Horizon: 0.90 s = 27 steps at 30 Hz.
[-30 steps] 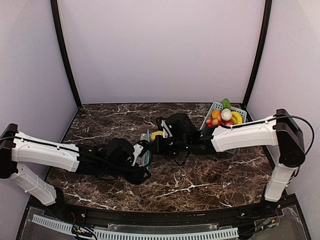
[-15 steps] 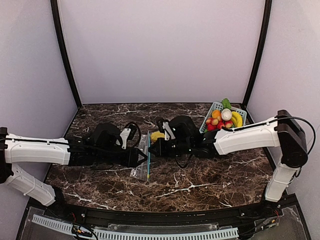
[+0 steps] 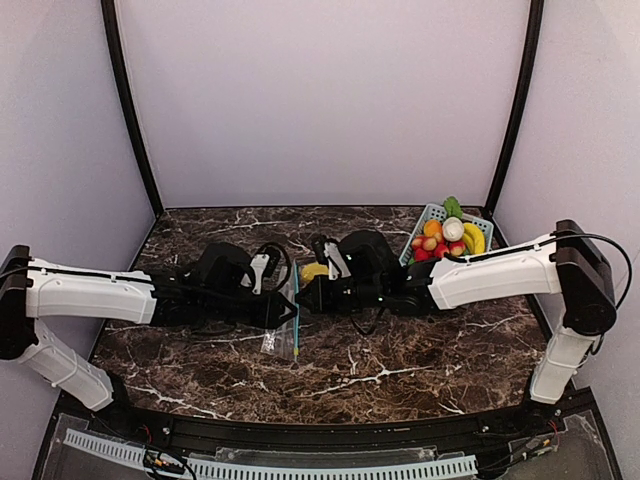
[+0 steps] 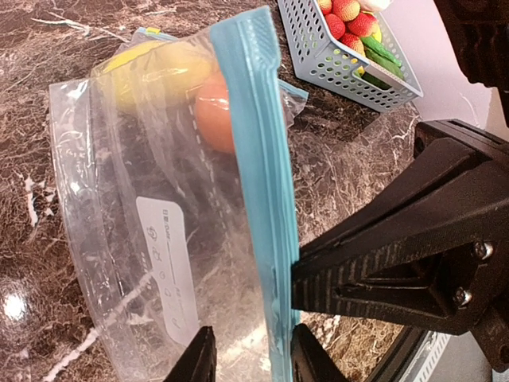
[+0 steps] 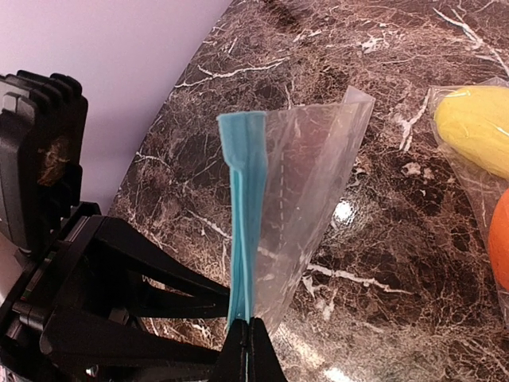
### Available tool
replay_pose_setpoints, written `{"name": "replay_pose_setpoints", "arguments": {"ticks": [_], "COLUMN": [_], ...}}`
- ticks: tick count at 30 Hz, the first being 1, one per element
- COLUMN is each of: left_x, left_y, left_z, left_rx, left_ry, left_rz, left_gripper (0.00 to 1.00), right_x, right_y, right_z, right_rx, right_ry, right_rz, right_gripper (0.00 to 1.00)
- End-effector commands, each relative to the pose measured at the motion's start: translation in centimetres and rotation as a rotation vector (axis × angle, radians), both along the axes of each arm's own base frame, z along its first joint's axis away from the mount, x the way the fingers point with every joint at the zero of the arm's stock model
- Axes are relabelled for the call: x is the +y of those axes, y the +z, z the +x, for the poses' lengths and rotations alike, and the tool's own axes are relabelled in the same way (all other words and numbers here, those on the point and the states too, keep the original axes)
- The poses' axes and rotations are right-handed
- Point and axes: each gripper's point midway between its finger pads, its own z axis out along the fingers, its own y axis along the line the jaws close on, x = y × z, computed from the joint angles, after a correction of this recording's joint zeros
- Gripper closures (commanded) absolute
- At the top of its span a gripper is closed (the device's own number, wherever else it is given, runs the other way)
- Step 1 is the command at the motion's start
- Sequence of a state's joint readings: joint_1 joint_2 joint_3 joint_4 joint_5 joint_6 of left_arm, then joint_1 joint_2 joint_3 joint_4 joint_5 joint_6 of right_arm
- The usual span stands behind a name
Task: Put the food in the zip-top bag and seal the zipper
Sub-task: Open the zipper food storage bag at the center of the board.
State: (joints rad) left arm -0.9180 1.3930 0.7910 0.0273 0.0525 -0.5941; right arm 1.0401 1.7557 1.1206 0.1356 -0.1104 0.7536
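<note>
The clear zip-top bag [image 4: 159, 199] hangs on edge above the table, its teal zipper strip [image 4: 254, 143] running up the left wrist view. A yellow oblong food [image 4: 151, 72] and an orange-red ball [image 4: 215, 119] lie in another clear bag behind it. My right gripper [image 5: 248, 325] is shut on the zipper strip [image 5: 242, 223], pinching its lower end. My left gripper [image 4: 254, 350] faces it, jaws open and straddling the same strip, one finger close against it. From above, both grippers meet at the bag [image 3: 285, 335] mid-table.
A blue-grey basket [image 3: 428, 212] with more toy food [image 3: 445, 235] stands at the back right, behind the right arm. It shows in the left wrist view as the basket [image 4: 350, 68]. Purple walls enclose the marble table [image 3: 400, 370].
My left gripper has swung up and right to the zipper strip beside the right gripper, and its jaws have narrowed around the strip. The right gripper has stayed shut and almost still.
</note>
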Motion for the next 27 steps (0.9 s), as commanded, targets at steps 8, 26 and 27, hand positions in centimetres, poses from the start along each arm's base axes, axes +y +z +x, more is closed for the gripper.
{"name": "replay_pose_setpoints", "arguments": {"ticks": [8, 26, 27], "left_x": [2.0, -1.2, -1.3], "left_y": [-0.8, 0.1, 0.1], "left_z": [1.2, 1.4, 1.3], "left_rx": [-0.037, -0.045, -0.043], "left_ry": [0.076, -0.024, -0.032], "left_rz": [0.106, 0.028, 0.023], "left_gripper": [0.78, 0.82, 0.87], "right_x": [0.4, 0.4, 0.3], "right_y": [2.2, 1.6, 1.7], "right_z": [-0.4, -0.5, -0.5], "right_rx": [-0.052, -0.082, -0.083], "right_ry": [0.025, 0.014, 0.013], "right_rz": [0.045, -0.027, -0.028], "right_gripper": [1.0, 1.0, 1.0]}}
